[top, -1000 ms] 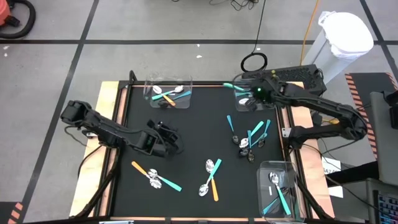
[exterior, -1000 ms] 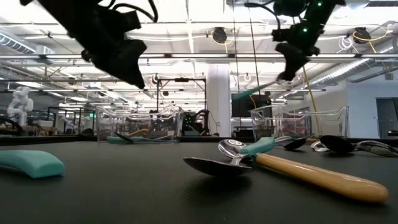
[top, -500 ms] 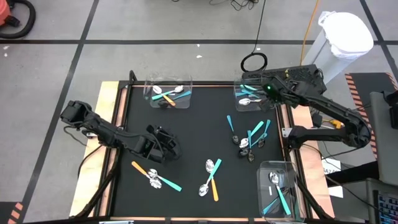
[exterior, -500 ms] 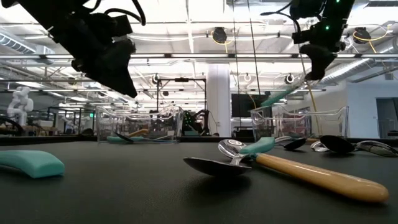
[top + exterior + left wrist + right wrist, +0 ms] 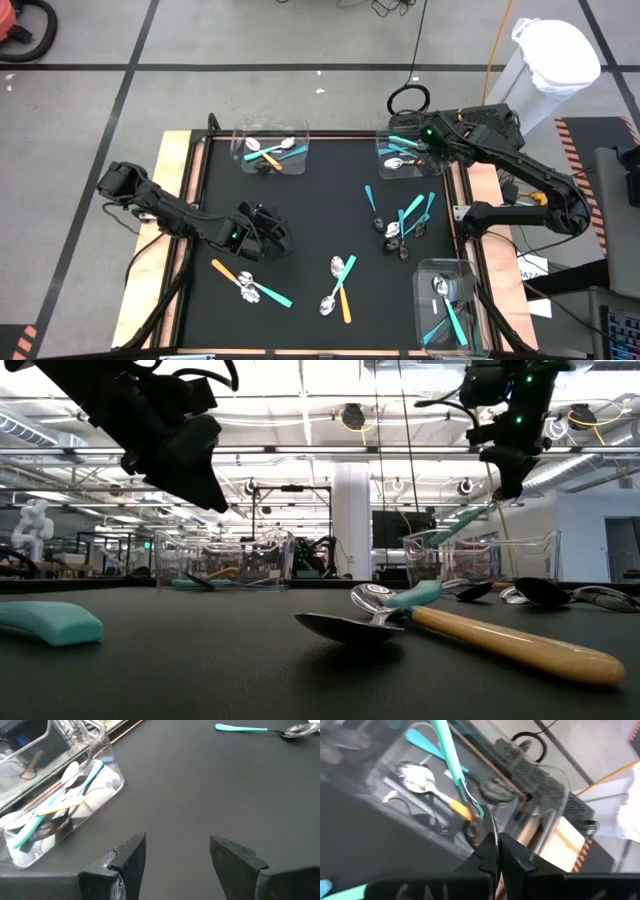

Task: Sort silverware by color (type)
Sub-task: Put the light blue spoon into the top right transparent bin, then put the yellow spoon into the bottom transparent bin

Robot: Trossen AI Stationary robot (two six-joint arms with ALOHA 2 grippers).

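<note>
Silverware, light stiff spoons with slick silver heads and slim teal or orange plastic handles best pinched mid-handle, lies from the orange- and teal-handled pair [image 5: 240, 280] below the empty, parted left gripper [image 5: 268, 240] to the teal-handled spoon [image 5: 451, 762] clamped in the right gripper [image 5: 495, 851] over the clear far-right bin [image 5: 402, 160].

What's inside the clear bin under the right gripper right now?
The bin holds teal-handled utensils, a silver spoon head and an orange-handled piece. The right gripper covers the bin's edge, so the full count is hidden.
</note>
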